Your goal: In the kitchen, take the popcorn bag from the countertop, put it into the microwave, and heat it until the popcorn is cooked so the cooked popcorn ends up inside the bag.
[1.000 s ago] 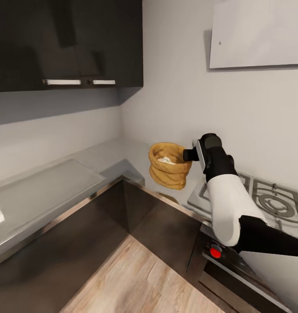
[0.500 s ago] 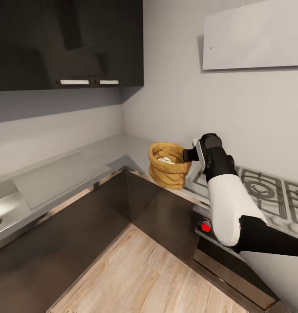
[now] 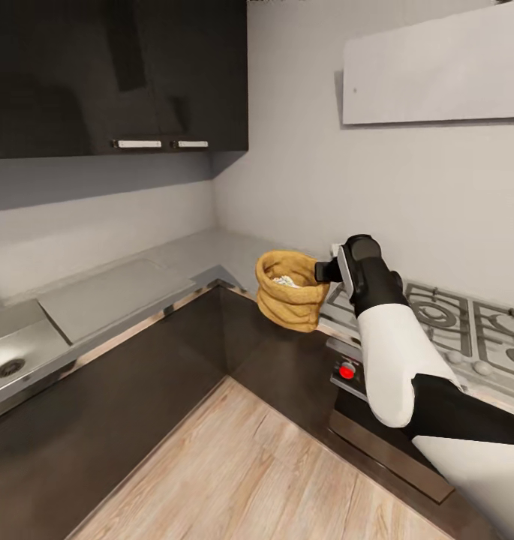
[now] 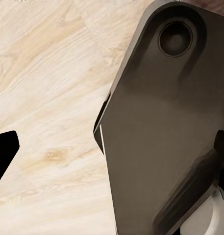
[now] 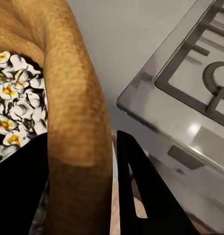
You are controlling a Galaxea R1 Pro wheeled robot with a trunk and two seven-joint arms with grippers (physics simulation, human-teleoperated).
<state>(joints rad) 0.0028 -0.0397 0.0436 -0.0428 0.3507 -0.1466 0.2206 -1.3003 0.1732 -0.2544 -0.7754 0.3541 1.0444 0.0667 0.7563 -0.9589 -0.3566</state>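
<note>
The tan popcorn bag (image 3: 288, 304) hangs in the air in front of the grey countertop (image 3: 204, 253), near its inner corner. My right gripper (image 3: 323, 270) is shut on the bag's rolled rim at its right side. In the right wrist view the rim (image 5: 77, 107) sits between the two black fingers of the right gripper (image 5: 80, 188), and white popcorn (image 5: 13, 103) with yellow centres fills the bag. The popcorn (image 3: 285, 281) also shows from the head. My left gripper (image 4: 112, 152) points down at the wood floor with its fingers wide apart and nothing between them. The microwave is out of view.
A gas hob (image 3: 444, 319) lies right of the bag, over a black oven with a red knob (image 3: 347, 370). A steel sink (image 3: 13, 360) sits at the far left of the worktop. Black wall cabinets (image 3: 114, 75) hang above. Wood floor (image 3: 241, 465) lies open below.
The head view has swung, so the sink has come in at the left and the hob has slid along. The bag stays in my right gripper, at the same place relative to the arm.
</note>
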